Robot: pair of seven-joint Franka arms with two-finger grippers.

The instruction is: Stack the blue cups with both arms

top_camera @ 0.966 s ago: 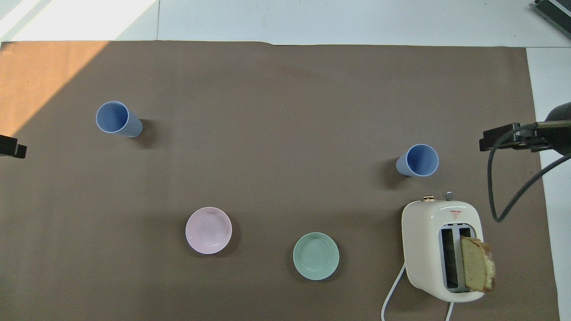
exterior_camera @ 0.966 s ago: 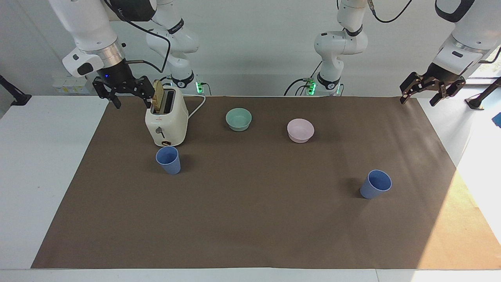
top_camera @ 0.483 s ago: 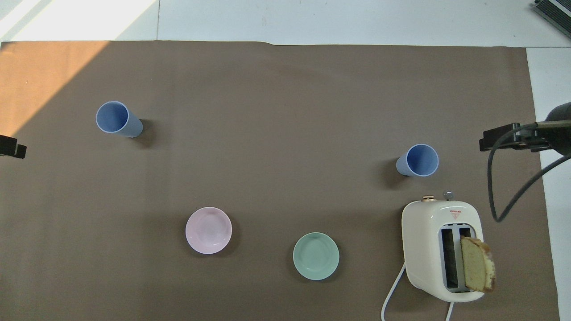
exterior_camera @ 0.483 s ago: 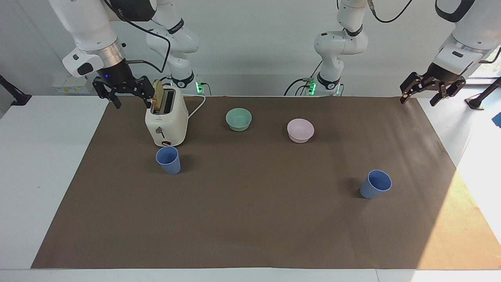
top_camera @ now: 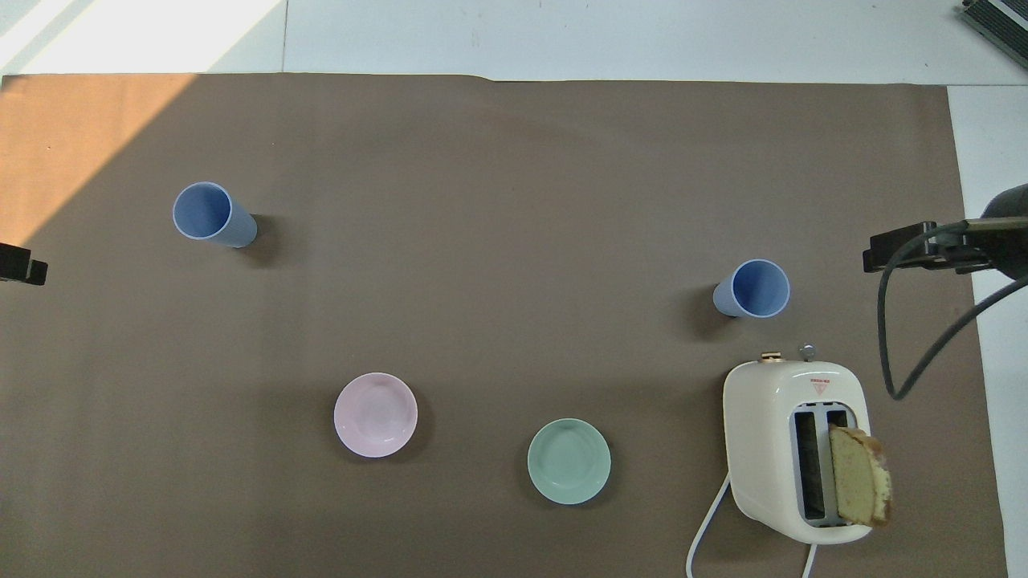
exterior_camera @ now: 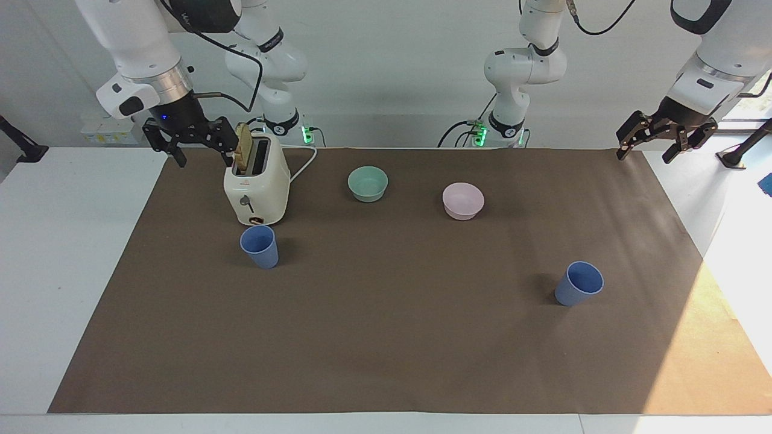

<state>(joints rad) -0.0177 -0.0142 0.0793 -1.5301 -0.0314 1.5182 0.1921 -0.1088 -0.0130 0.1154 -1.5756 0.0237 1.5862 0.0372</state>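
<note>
Standing upright and empty, both blue cups (exterior_camera: 260, 245) (exterior_camera: 579, 283) sit well apart while the left gripper (exterior_camera: 654, 144) and right gripper (exterior_camera: 194, 146) hang open-jawed, holding nothing.

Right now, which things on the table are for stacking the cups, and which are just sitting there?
For the job:
- blue cup by the toaster
- blue cup at the left arm's end
- right hand, open, empty
- left hand, open, empty

Just sitting there:
- toaster with bread
- green bowl
- pink bowl
</note>
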